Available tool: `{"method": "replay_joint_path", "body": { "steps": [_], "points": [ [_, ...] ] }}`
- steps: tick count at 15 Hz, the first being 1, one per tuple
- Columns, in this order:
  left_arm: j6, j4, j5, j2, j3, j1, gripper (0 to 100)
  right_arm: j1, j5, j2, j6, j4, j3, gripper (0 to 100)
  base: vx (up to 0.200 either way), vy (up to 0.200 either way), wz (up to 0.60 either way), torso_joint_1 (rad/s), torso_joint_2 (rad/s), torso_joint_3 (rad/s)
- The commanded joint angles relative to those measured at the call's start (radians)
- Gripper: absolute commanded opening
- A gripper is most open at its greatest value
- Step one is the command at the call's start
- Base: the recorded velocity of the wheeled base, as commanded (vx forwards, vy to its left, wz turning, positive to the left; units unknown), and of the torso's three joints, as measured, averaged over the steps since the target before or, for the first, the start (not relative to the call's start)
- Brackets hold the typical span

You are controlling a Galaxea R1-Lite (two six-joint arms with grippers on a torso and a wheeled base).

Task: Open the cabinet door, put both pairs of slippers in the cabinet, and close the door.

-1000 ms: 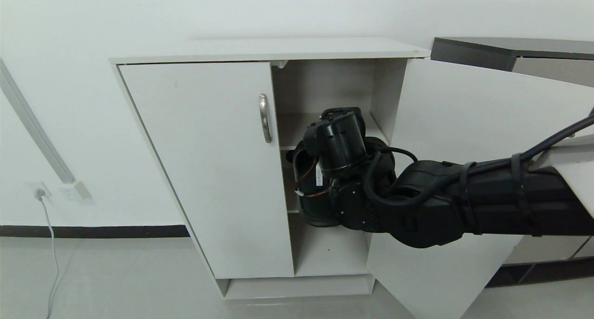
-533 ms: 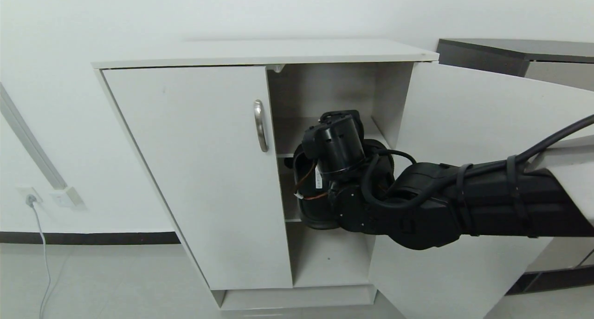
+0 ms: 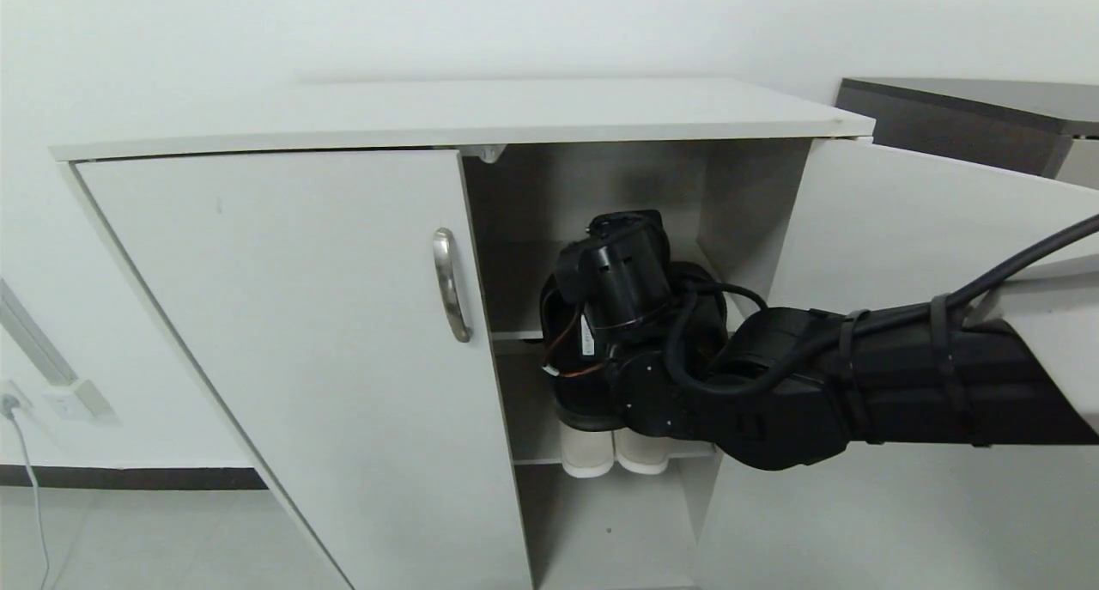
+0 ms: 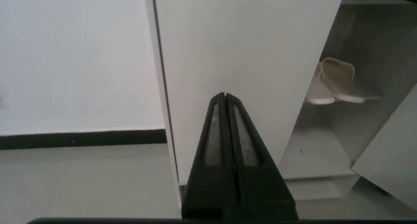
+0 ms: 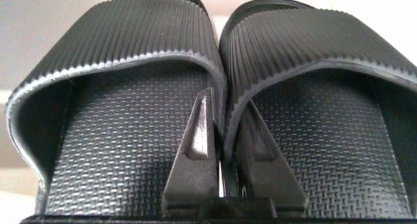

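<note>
The white cabinet (image 3: 464,118) has its left door (image 3: 283,332) closed and its right door (image 3: 901,229) swung open. My right gripper (image 5: 225,152) is shut on a pair of black slippers (image 5: 130,87), pinching their two inner sides together. The black slippers (image 3: 577,405) hang in front of the opening, across the upper shelf's front edge. A pair of white slippers (image 3: 611,454) sits on the lower shelf just beneath them. The white slippers (image 4: 335,81) also appear past my left gripper (image 4: 225,99), which is shut on nothing in front of the closed left door (image 4: 247,48).
A metal handle (image 3: 451,285) runs down the left door's edge. A dark grey unit (image 3: 970,109) stands to the cabinet's right. A wall socket with a cable (image 3: 13,405) is low on the left wall. The floor (image 4: 85,185) lies open before the cabinet.
The head camera has moved closer to the cabinet, so the whole picture shifted. The white slippers have come into sight under the black pair. My right gripper still holds the black slippers.
</note>
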Motion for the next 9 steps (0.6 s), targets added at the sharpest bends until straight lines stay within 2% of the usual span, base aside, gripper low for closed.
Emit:
{"method": "replay_joint_path", "body": {
  "steps": [1,2,9],
  "points": [
    [0.0,0.0,0.0,0.001,0.0,0.0,0,0.0,-0.001,0.0,0.001,-0.002,0.002,0,0.2,0.0,0.0,-0.007,0.0,0.002],
    [0.0,0.0,0.0,0.001,0.0,0.0,0,0.0,-0.001,0.0,0.001,-0.002,0.002,0,0.2,0.0,0.0,-0.002,0.0,0.002],
    [-0.002,-0.002,0.0,0.001,0.0,0.0,0,-0.009,0.006,0.04,-0.002,-0.014,-0.019,0,0.0,0.0,0.0,0.0,0.0,0.0]
  ]
}}
